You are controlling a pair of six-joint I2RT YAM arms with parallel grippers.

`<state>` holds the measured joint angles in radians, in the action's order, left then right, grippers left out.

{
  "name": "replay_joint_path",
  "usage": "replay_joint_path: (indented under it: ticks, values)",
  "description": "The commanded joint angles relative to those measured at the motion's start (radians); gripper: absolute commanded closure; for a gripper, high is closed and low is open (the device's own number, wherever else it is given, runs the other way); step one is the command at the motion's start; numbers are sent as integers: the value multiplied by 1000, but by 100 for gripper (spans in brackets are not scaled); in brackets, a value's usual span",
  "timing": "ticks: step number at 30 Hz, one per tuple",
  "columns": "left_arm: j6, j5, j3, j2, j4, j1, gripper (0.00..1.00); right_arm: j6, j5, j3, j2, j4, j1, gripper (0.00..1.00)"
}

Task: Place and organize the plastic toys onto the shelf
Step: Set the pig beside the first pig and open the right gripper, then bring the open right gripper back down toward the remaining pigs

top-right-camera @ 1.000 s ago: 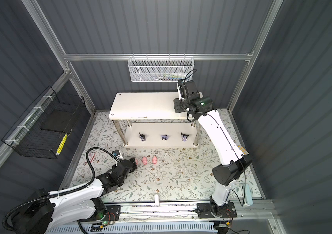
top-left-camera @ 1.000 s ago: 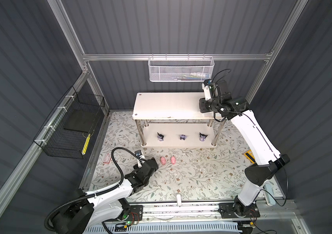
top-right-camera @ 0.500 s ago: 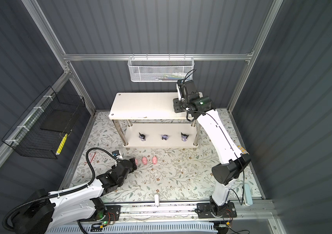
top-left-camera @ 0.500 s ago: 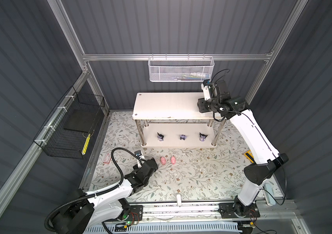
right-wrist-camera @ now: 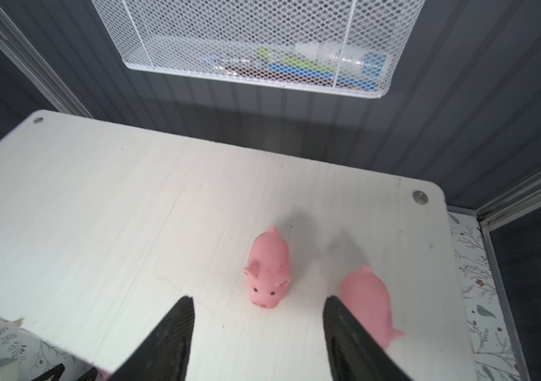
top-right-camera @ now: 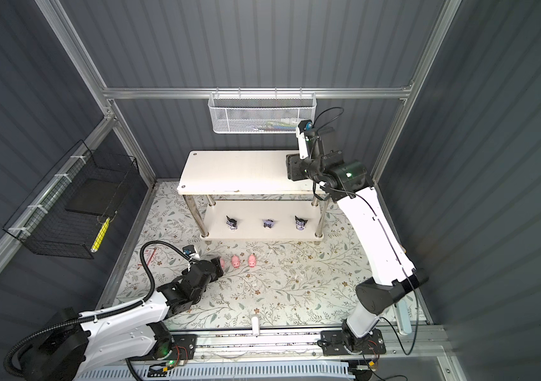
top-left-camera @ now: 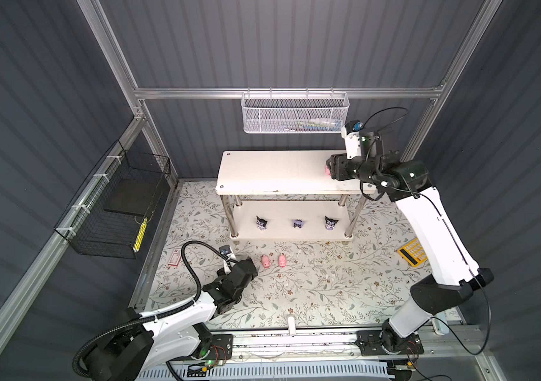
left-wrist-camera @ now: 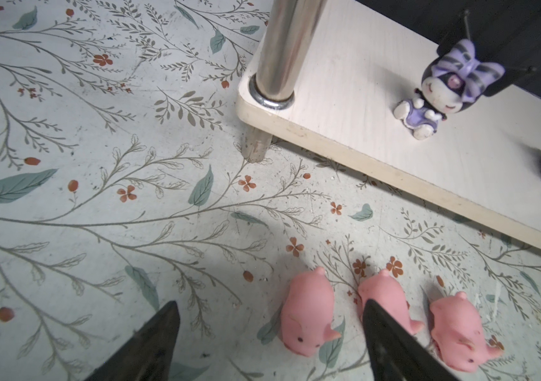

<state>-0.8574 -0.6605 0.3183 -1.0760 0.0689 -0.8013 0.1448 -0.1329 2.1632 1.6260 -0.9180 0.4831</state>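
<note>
Stock: two pigs (right-wrist-camera: 269, 267) on shelf (right-wrist-camera: 97, 198) top board, right end; three pigs (left-wrist-camera: 308, 313) on mat (left-wrist-camera: 64, 165) by the shelf's front-left leg; right claw (right-wrist-camera: 256, 300) and left claw (left-wrist-camera: 269, 302) spread, empty; hazard: the right claw, if drawn back carelessly, could sweep the outer pig off the right edge.

Top views: soft, even overhead light. Grey walls (top-left-camera: 31, 99) dim, floral mat (top-left-camera: 312, 290) bright. Shelf (top-left-camera: 279, 171) top board near blown-out white, lower board shaded. Frame bars (top-left-camera: 289, 93) splay toward edges, wide lens.
Left wrist view: mid-frame sharp. Fingers (left-wrist-camera: 150, 343) of left hand (left-wrist-camera: 269, 303) dark, blurred. Soft shadow on mat.
Right wrist view: fingers (right-wrist-camera: 167, 339) of right hand (right-wrist-camera: 257, 298) blurred. Middle pig (right-wrist-camera: 269, 267) sharp, pig at finger (right-wrist-camera: 366, 297) soft. Grey shadows beyond each.
</note>
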Motion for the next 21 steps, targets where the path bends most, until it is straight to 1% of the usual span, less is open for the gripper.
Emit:
replay_joint_path:
  ticks: [1,2,6,8,12,16,21]
  values:
    - [11,0,13,-6,-6,9,13,-27,40,-70,-87,89,4,34]
    - [12,0,14,-4,-7,9,13,-38,46,-104,-120,121,9,34]
    - [11,-2,19,-2,-17,10,13,-90,88,-323,-288,285,50,34]
    - [12,-4,22,0,-20,10,13,-115,114,-423,-362,336,71,34]
    - [15,-8,31,-2,-27,12,13,-160,104,-585,-486,358,131,34]
    - [26,-12,40,-11,-28,13,13,-171,83,-741,-593,349,192,35]
    - [29,-35,49,0,-50,14,13,-145,91,-951,-705,409,309,34]
